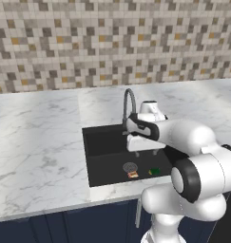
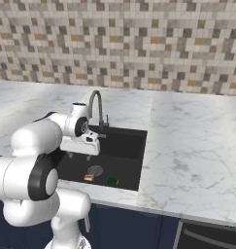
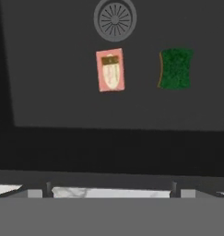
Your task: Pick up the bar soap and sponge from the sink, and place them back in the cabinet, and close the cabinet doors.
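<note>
**Still in the basin: one soap, one sponge, claw spread above them**

Down on the floor of the sink (image 1: 100, 147) lie two small things, one of each kind. One bar soap (image 1: 132, 174), a flat orange-red block with a pale patch, sits just on the near side of the round metal drain (image 1: 129, 167), close to it without covering it. One sponge (image 1: 154, 171), green with a yellow edge, lies to the right of the soap, apart from it, also near the front wall of the basin. From the hand view the soap (image 3: 110, 70) shows below the drain (image 3: 114, 19), with the sponge (image 3: 176, 69) beside it and a clear strip of black floor between the two; both lie flat.

The basin is a single deep black rectangle set into a white marbled table (image 1: 36, 152). One curved grey faucet (image 1: 129, 102) rises at its far edge. Behind runs a mosaic tile wall (image 1: 112, 42), and below the table's front edge are navy base cabinets (image 1: 64, 225).

The claw (image 1: 148, 152) hangs over the sink, above its middle, pointing down, well clear of the floor and touching neither object. Its two fingers stand wide apart with nothing between them. From the right base view the claw (image 2: 79, 156) hangs just left of the faucet (image 2: 96, 108), with the soap (image 2: 89, 178) and sponge (image 2: 112, 181) lower and nearer the front wall.
</note>
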You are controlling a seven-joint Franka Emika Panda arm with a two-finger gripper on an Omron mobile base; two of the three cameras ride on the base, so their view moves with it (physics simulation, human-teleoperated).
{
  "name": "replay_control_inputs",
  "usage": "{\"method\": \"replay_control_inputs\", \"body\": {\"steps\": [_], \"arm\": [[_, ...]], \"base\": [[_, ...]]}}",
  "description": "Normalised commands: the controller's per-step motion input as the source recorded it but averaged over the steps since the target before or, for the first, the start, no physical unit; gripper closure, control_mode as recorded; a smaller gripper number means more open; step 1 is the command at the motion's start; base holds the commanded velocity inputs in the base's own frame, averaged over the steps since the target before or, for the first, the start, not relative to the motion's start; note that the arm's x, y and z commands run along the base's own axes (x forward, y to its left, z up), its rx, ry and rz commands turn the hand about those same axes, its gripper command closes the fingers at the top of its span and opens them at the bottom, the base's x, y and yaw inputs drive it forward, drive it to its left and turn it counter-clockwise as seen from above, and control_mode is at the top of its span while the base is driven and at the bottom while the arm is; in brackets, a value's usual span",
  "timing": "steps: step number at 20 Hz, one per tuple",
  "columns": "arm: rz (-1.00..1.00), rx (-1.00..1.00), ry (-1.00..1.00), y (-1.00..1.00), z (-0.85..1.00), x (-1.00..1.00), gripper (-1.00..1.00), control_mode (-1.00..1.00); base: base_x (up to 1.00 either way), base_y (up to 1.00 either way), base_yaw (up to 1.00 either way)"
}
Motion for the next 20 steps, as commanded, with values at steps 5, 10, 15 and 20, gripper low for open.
{"method": "replay_control_inputs", "body": {"steps": [5, 10, 15, 20], "arm": [[0.04, 0.00, 0.00, 0.02, -0.05, 0.02, -1.00, -1.00], [0.04, 0.00, 0.00, 0.01, -0.10, 0.03, -1.00, -1.00], [0.03, 0.00, 0.00, 0.00, -0.14, 0.02, -1.00, -1.00], [0.03, 0.00, 0.00, 0.00, -0.21, 0.00, -1.00, -1.00]], "base": [[0.00, 0.00, 0.00], [0.00, 0.00, 0.00], [0.00, 0.00, 0.00], [0.00, 0.00, 0.00]]}}
